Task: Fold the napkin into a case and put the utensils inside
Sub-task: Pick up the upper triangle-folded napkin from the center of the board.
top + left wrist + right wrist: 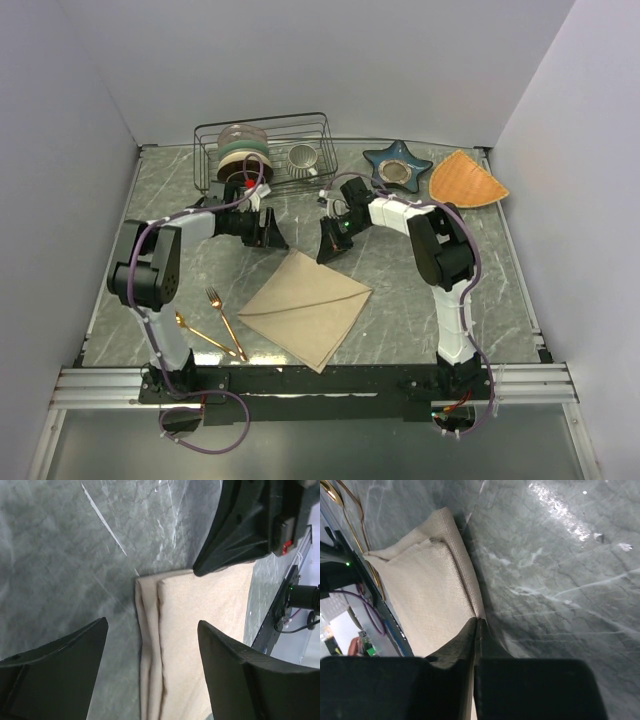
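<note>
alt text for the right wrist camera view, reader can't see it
The right gripper has its black fingers shut on the edge of a folded beige napkin lying on a grey marble table. Gold cutlery shows at the top left corner.

Wide-spread left hand (152, 625) over the edge of the folded napkin (210, 600) on grey marble table (60, 555)
</note>
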